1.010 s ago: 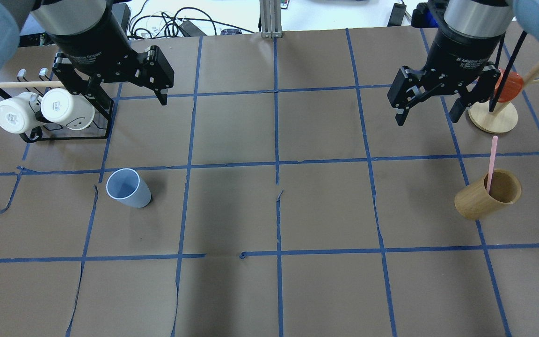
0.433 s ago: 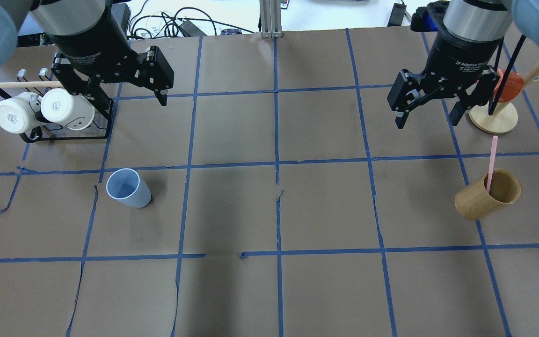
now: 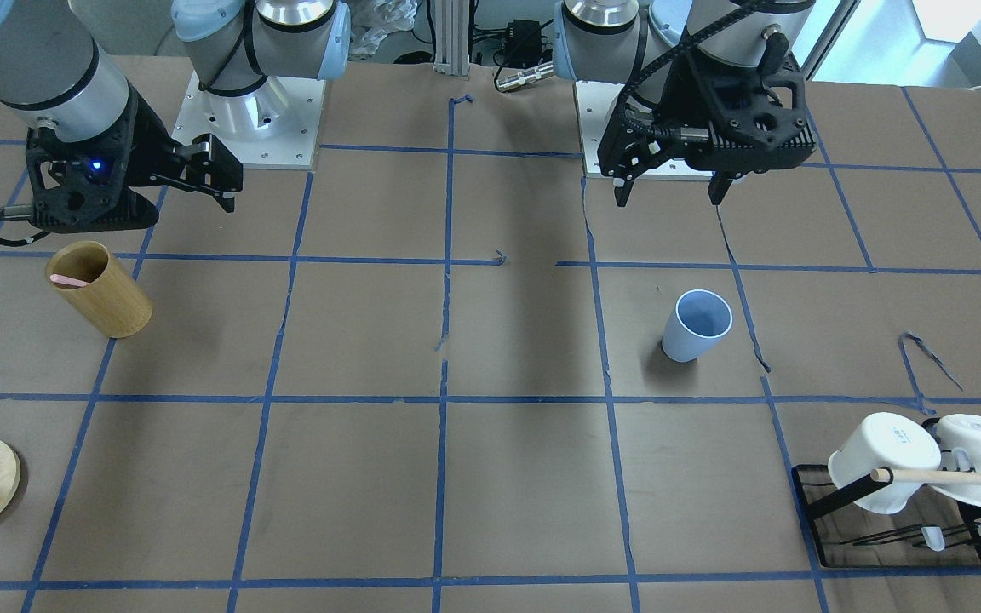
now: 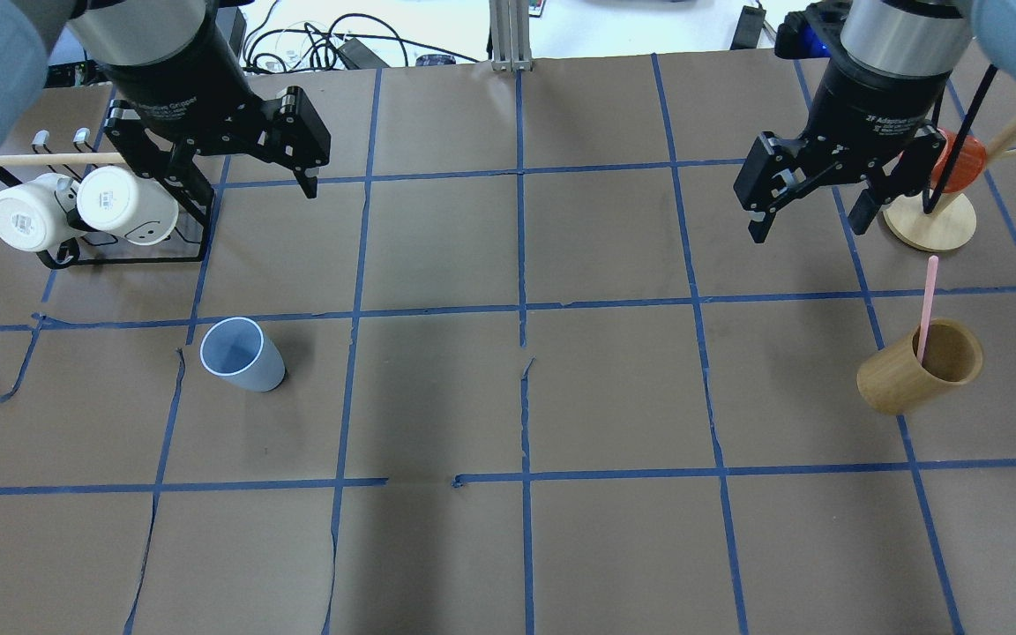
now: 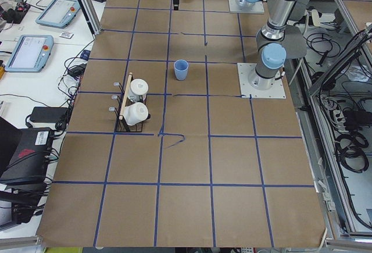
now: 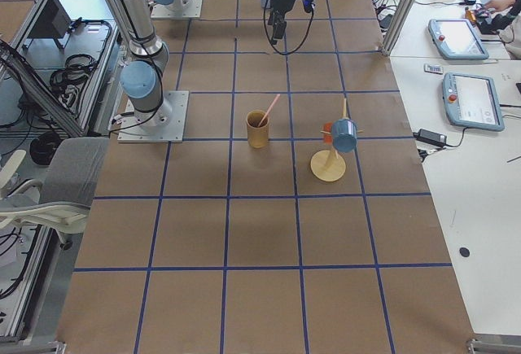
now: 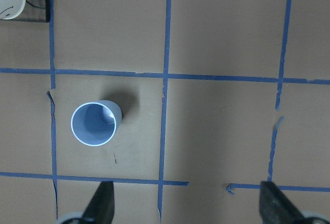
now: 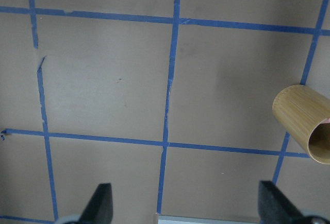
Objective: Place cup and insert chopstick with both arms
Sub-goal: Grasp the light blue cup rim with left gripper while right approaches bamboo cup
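Note:
The pale blue cup (image 4: 242, 354) stands upright on the brown paper, left of centre; it also shows in the front view (image 3: 695, 326) and in the left wrist view (image 7: 94, 123). One pink chopstick (image 4: 925, 309) leans in a tan bamboo cylinder (image 4: 918, 366) on the right. My left gripper (image 4: 248, 190) hangs open and empty, above and behind the cup, with its jaws wide in the wrist view (image 7: 188, 208). My right gripper (image 4: 808, 227) hangs open and empty, behind and left of the cylinder (image 8: 304, 122).
A black rack (image 4: 120, 251) with two white mugs and a wooden rod (image 4: 41, 160) stands at the far left, partly under the left gripper. A round wooden stand (image 4: 930, 220) with an orange piece is just right of the right gripper. Blue tape lines cross the paper.
Neither arm has moved. Both grippers stay open. The cup, the chopstick and the cylinder have not moved.

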Robot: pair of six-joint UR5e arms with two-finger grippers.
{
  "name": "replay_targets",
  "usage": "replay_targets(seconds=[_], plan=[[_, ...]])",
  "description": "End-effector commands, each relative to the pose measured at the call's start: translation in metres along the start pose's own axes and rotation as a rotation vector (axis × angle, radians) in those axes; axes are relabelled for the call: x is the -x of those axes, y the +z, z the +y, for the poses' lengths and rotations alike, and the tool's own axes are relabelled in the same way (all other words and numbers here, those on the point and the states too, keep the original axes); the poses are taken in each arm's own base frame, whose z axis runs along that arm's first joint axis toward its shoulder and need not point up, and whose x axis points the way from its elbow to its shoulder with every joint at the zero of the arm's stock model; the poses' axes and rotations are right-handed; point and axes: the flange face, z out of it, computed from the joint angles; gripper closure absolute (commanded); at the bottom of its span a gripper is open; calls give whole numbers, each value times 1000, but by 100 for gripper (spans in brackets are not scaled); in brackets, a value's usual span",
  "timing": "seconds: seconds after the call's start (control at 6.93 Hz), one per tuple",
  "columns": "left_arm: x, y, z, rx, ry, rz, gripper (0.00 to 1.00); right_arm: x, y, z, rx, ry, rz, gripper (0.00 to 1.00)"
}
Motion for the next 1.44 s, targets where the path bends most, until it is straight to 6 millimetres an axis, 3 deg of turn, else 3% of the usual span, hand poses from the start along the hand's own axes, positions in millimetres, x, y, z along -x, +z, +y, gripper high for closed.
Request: replay_targets(seconds=[0.0,0.14,0.29,0.72,0.87,1.01,1.15,1.3], plan=[[0,13,-8,19,2,-5,0,0,-3,3,-6,1,2,0],[6,42,-17,57,66,-11,0,-1,-3,2,-7,4,12,0],[17,88,-33,32,76,-15,0,-3,-5,2,-12,2,21,0],[72,219,-26,59,53,-16,0,-2,-6,3,-12,-18,11,0],[80,246,-11,105,47,-12,0,-4,-10,7,-20,-21,19,0],[88,252,-8,112,147,-15,0,-2,-13,12,-32,-33,23,0],[95,265,-5,128,141,-11,6,-2,-9,10,-21,-41,23,0],[96,276,-6,107,136,-16,30,-6,1,8,-5,-114,23,0]])
